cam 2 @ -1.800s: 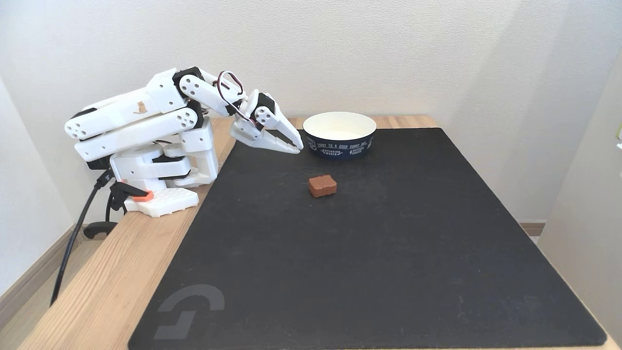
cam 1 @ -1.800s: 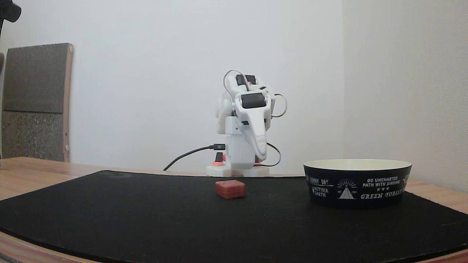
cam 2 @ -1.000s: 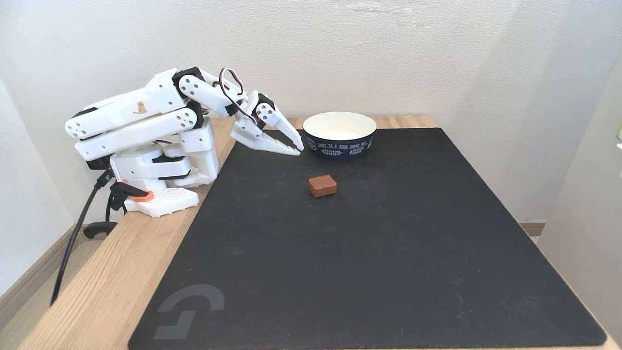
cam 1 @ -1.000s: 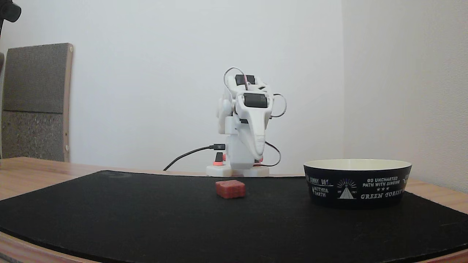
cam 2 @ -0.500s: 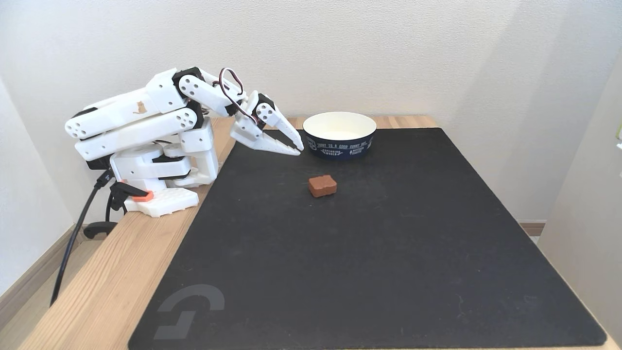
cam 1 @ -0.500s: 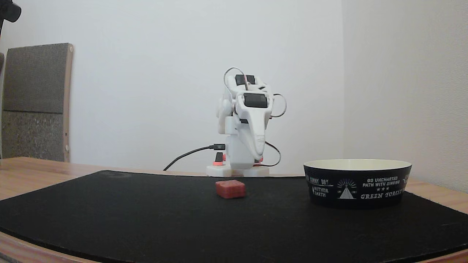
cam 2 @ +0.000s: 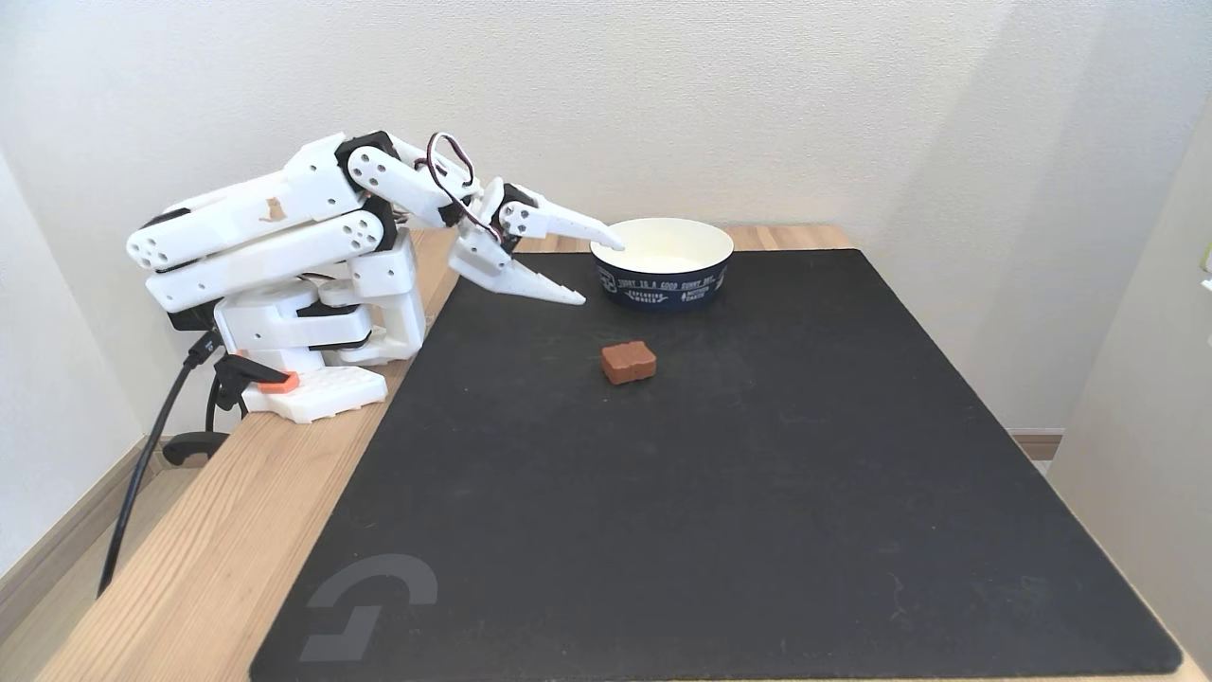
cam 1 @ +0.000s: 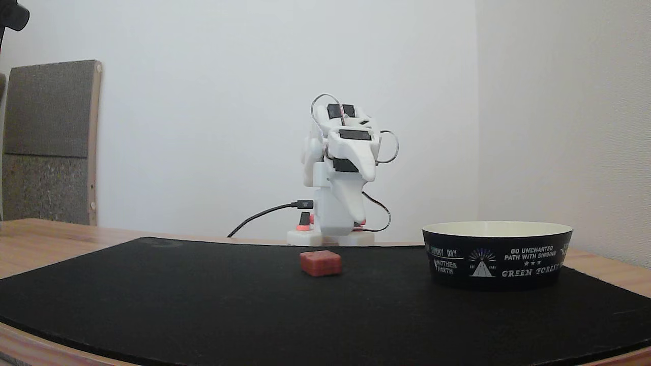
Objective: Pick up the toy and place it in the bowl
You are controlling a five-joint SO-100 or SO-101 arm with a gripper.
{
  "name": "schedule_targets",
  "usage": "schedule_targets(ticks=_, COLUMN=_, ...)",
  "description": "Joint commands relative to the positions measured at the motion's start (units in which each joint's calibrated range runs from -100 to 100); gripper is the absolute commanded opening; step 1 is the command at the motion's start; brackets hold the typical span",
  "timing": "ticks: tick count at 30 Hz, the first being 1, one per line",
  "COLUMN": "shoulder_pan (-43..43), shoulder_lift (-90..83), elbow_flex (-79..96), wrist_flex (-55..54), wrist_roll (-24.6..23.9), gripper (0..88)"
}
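The toy (cam 1: 320,263) is a small reddish-brown block lying flat on the black mat (cam 1: 203,305), seen from above as the toy (cam 2: 629,362) near the mat's far middle. The bowl (cam 1: 496,254), black with white lettering and cream inside, stands to its right; from above, the bowl (cam 2: 663,277) sits at the mat's far edge. My gripper (cam 2: 600,273) hangs open and empty above the mat, left of the bowl and behind the toy, its upper finger reaching toward the bowl's rim. Facing the camera, the gripper (cam 1: 362,200) is well above the toy.
The white arm base (cam 2: 312,379) with a black cable (cam 2: 142,474) sits on the wooden table (cam 2: 189,549) left of the mat (cam 2: 710,493). A grey panel (cam 1: 48,142) leans on the wall at the far left. Walls close in behind and to the right.
The gripper was shut with its tips together; its upper finger has now swung up toward the bowl, so it is open. Toy and bowl have not moved.
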Motion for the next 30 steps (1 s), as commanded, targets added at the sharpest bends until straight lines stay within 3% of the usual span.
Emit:
schedule_targets(ticks=1, shoulder_pan=4.4, shoulder_lift=2.2, elbow_flex=-1.1, wrist_flex=0.1, wrist_roll=0.0, gripper=26.9)
schedule_targets(ticks=6, shoulder_pan=6.4, shoulder_lift=22.2, elbow_flex=-13.4, wrist_flex=-1.5, wrist_roll=0.0, gripper=26.7)
schedule_targets(ticks=9, shoulder_pan=6.7, shoulder_lift=41.4, elbow_flex=-24.5, wrist_flex=-8.7, wrist_roll=0.2, gripper=27.0)
schedule_targets(ticks=12, shoulder_pan=12.1, shoulder_lift=55.9, elbow_flex=-35.8, wrist_flex=-9.4, wrist_roll=0.3, gripper=27.1)
schedule_targets(ticks=16, shoulder_pan=14.5, shoulder_lift=67.9, elbow_flex=-46.6, wrist_flex=-9.2, wrist_roll=6.3, gripper=27.1)
schedule_targets(ticks=26, shoulder_pan=11.4, shoulder_lift=79.9, elbow_flex=-51.0, wrist_flex=-4.3, wrist_roll=11.3, gripper=28.2)
schedule_targets(ticks=30, shoulder_pan=10.7, shoulder_lift=80.1, elbow_flex=-51.5, wrist_flex=-0.9, wrist_roll=11.0, gripper=40.9)
